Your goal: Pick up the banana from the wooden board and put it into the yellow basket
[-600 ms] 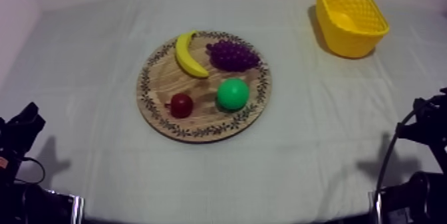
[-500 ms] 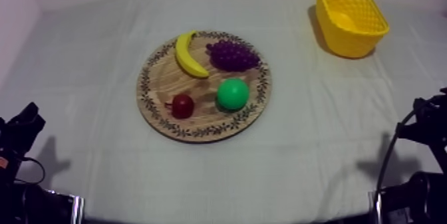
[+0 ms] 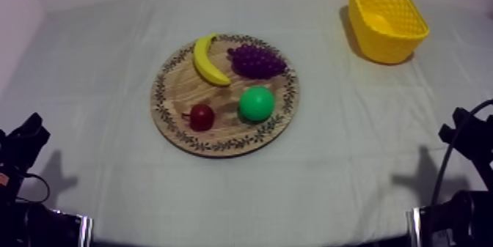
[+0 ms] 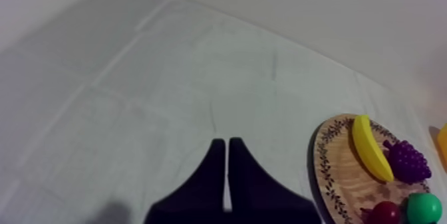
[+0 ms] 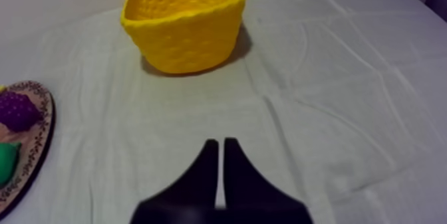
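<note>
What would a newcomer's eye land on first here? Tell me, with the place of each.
First, the round wooden board with a patterned rim in the middle of the grey-white cloth. It carries a curved yellow toy banana and a purple bunch of grapes at its far side, and a round green fruit and a small red fruit at its near side. Next, the yellow woven basket, standing alone at the far right.

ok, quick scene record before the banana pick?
banana: on wooden board, beside grapes
also on board: green fruit, small red fruit
yellow basket: upright, right arm's side, apart from board
left fingers: shut, empty, over bare cloth
right fingers: shut, empty, pointing toward basket
</note>
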Robot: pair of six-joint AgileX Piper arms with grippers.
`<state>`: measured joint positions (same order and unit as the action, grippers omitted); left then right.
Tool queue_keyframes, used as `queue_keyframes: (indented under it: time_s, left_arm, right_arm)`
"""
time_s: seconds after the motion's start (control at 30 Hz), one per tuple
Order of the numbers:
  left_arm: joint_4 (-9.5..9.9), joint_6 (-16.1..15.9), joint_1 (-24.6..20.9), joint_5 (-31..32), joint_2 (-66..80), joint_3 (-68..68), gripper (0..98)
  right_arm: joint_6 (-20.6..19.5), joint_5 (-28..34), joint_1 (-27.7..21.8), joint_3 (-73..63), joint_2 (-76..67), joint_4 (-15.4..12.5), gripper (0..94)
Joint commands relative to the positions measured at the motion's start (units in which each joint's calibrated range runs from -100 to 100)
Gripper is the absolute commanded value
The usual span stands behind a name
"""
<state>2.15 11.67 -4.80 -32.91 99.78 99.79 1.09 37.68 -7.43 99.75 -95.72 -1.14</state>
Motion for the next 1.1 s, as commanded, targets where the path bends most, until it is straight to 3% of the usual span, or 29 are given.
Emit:
queue_keyframes:
  time_s: [0.0, 0.37, 0.7, 0.9, 1.07]
  left_arm:
    - [0.03, 0.0, 0.0, 0.0, 0.0, 0.0, 0.1]
    - [0.03, 0.0, 0.0, 0.0, 0.0, 0.0, 0.1]
    - [0.03, 0.0, 0.0, 0.0, 0.0, 0.0, 0.1]
    - [0.03, 0.0, 0.0, 0.0, 0.0, 0.0, 0.1]
    - [0.03, 0.0, 0.0, 0.0, 0.0, 0.0, 0.1]
  right_arm:
    - [1.5, 0.0, 0.1, 0.0, 0.0, 0.0, 0.6]
    - [3.9, 4.5, 1.7, -3.4, 0.7, -1.2, 0.5]
    - [0.0, 6.3, 10.8, -25.8, 18.5, -0.4, 0.6]
    - [-5.0, 5.0, 17.6, -38.4, 30.8, 1.4, 0.6]
    - [-6.9, 4.0, 22.1, -48.5, 39.5, 0.9, 2.1]
